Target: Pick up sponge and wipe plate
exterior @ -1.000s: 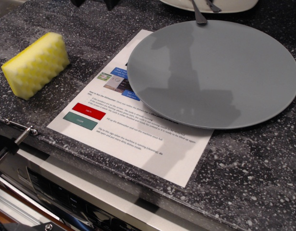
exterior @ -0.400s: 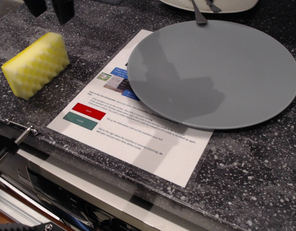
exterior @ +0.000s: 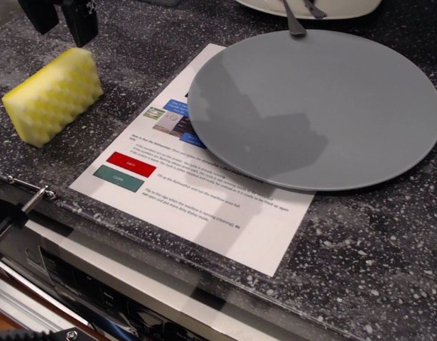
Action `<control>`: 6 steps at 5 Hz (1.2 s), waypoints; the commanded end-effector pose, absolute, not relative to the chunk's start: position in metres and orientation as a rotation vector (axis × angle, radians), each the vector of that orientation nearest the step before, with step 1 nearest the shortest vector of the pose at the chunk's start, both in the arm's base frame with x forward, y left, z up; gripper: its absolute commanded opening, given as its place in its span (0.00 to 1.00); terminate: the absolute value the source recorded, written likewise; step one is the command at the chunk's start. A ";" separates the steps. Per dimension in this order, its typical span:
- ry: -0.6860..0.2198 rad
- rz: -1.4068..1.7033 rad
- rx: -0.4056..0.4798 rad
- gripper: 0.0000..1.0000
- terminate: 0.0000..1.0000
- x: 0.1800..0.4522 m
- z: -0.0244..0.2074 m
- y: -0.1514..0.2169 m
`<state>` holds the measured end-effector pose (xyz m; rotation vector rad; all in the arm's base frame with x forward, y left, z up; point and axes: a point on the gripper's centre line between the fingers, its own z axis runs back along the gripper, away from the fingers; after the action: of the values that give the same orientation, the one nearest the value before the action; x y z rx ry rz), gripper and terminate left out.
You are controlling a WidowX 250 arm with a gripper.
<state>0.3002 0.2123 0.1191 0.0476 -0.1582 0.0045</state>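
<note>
The yellow sponge (exterior: 53, 96) lies on the dark speckled counter at the left, its wavy pale-yellow face turned towards the camera. The large grey plate (exterior: 315, 108) rests on the right, partly on a printed paper sheet. My gripper (exterior: 60, 25) shows at the top left as two black fingers, open and empty. It hangs just above and behind the sponge's far end and is apart from it. Most of the gripper is cut off by the frame's top edge.
A white printed sheet (exterior: 197, 192) lies under the plate's left edge. A white dish with metal cutlery (exterior: 303, 8) stands at the back, just behind the plate's far rim. The counter's front edge (exterior: 133, 249) runs along the bottom, with a metal clamp (exterior: 33, 197) at the left.
The gripper has moved left along the top edge and come down towards the sponge. Its shadow has slid left across the plate. Sponge and plate have not moved.
</note>
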 end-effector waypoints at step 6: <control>-0.229 0.198 -0.063 0.00 0.00 0.342 0.143 0.186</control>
<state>0.3415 0.1753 0.1082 -0.1010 -0.1474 0.2265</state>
